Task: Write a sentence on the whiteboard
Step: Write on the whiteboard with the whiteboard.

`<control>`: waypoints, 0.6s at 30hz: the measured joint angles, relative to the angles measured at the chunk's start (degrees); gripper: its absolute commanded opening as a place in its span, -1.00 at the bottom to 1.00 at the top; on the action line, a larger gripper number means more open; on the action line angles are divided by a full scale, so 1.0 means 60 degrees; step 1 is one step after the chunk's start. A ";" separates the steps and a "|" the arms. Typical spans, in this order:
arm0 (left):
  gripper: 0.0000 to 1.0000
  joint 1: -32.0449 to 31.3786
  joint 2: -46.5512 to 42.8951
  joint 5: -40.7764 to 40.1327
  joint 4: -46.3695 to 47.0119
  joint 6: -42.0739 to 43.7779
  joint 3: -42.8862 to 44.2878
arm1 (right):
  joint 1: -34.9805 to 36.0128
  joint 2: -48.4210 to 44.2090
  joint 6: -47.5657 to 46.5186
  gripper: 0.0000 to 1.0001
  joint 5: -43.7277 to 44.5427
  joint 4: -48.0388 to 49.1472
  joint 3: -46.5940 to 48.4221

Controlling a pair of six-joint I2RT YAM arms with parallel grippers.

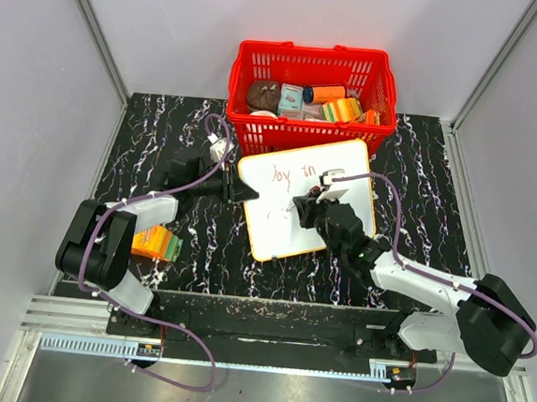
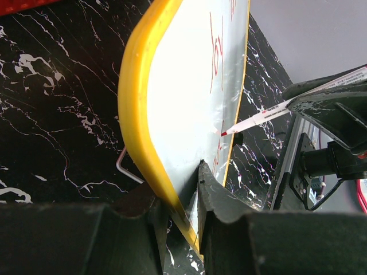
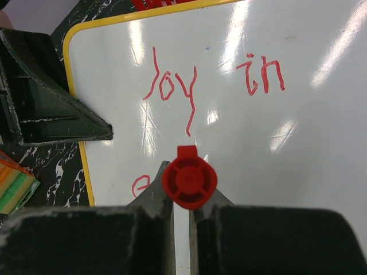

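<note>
The whiteboard (image 1: 308,200), white with a yellow rim, lies tilted in front of the red basket. Red writing on it (image 3: 172,86) reads "joy in", with an "e" (image 3: 139,184) begun on a second line. My left gripper (image 1: 238,191) is shut on the board's left edge (image 2: 137,114). My right gripper (image 1: 304,207) is shut on a red marker (image 3: 189,179), seen end-on in the right wrist view. In the left wrist view the marker's tip (image 2: 225,133) touches the board by the second line.
A red basket (image 1: 313,66) full of small items stands behind the board. An orange and green box (image 1: 157,242) lies by the left arm. A thin wire loop (image 2: 127,169) shows under the board's edge. Grey walls enclose the black marbled table (image 1: 152,134).
</note>
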 measured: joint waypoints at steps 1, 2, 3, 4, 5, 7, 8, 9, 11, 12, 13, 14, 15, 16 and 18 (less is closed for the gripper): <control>-1.00 -0.0004 0.0000 -0.0004 0.0000 0.0004 0.0000 | 0.0000 -0.0026 0.0004 -1.00 -0.0029 -0.0011 -0.0025; -1.00 -0.0007 0.0000 0.0000 0.0004 0.0004 0.0000 | 0.0000 -0.0051 0.0007 -1.00 -0.0040 -0.0018 -0.0066; -1.00 -0.0007 0.0000 0.0000 0.0000 0.0007 0.0004 | 0.0000 -0.0084 0.0015 -1.00 -0.0066 -0.0033 -0.0113; -1.00 -0.0007 0.0000 -0.0004 0.0000 0.0007 0.0004 | 0.0000 -0.0124 0.0018 -1.00 -0.0098 -0.0084 -0.0146; -1.00 -0.0007 0.0000 0.0000 0.0000 0.0007 0.0004 | 0.0000 -0.0153 0.0018 -1.00 -0.0113 -0.0117 -0.0171; -1.00 -0.0011 0.0000 -0.0004 0.0000 0.0011 0.0007 | 0.0000 -0.0211 0.0022 -1.00 -0.0120 -0.0215 -0.0208; -1.00 -0.0011 -0.0004 0.0000 0.0000 0.0011 0.0007 | 0.0000 -0.0240 0.0022 -1.00 -0.0120 -0.0255 -0.0226; -1.00 -0.0011 0.0000 0.0000 0.0000 0.0011 0.0007 | 0.0000 -0.0266 0.0026 -1.00 -0.0120 -0.0288 -0.0248; -1.00 -0.0011 0.0000 0.0000 -0.0004 0.0011 0.0007 | 0.0000 -0.0317 0.0036 -1.00 -0.0117 -0.0350 -0.0288; -1.00 -0.0011 0.0000 0.0000 -0.0004 0.0011 0.0011 | 0.0000 -0.0346 0.0044 -1.00 -0.0117 -0.0386 -0.0313; -1.00 -0.0015 0.0000 -0.0004 -0.0004 0.0011 0.0011 | 0.0000 -0.0364 0.0044 -1.00 -0.0113 -0.0415 -0.0324; -1.00 -0.0018 0.0000 -0.0004 -0.0004 0.0011 0.0015 | 0.0000 -0.0386 0.0044 -1.00 -0.0106 -0.0441 -0.0331; -1.00 -0.0022 0.0000 -0.0004 -0.0004 0.0015 0.0015 | 0.0000 -0.0401 0.0044 -1.00 -0.0098 -0.0444 -0.0342; -1.00 -0.0026 0.0000 -0.0004 -0.0004 0.0015 0.0018 | 0.0000 -0.0415 0.0044 -1.00 -0.0084 -0.0459 -0.0350; -1.00 -0.0029 0.0000 -0.0004 -0.0004 0.0018 0.0026 | 0.0000 -0.0433 0.0044 -1.00 -0.0040 -0.0488 -0.0357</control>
